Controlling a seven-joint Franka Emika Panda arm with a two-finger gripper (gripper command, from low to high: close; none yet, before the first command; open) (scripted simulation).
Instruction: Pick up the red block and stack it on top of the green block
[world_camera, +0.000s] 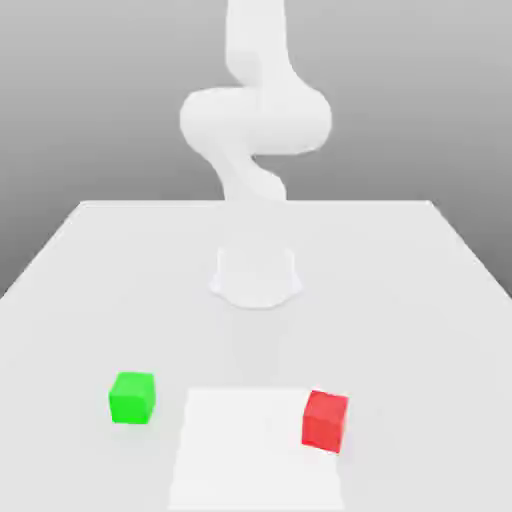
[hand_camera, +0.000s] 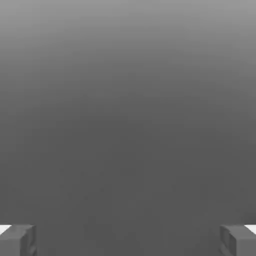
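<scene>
The red block (world_camera: 326, 420) sits on the white table (world_camera: 420, 290) near its front edge, toward the exterior view's right. The green block (world_camera: 132, 397) rests on the same table toward the exterior view's left, well apart from the red one. Both cubes stand alone with nothing touching them. In the hand view my gripper (hand_camera: 128, 241) is open: its grey fingertips (hand_camera: 18, 240) stand far apart with nothing between them, and plain grey background lies beyond.
The white arm (world_camera: 255, 120) rises from its round base (world_camera: 256, 275) at the middle of the table. A brighter white rectangular patch (world_camera: 258, 450) lies between the two blocks at the front edge.
</scene>
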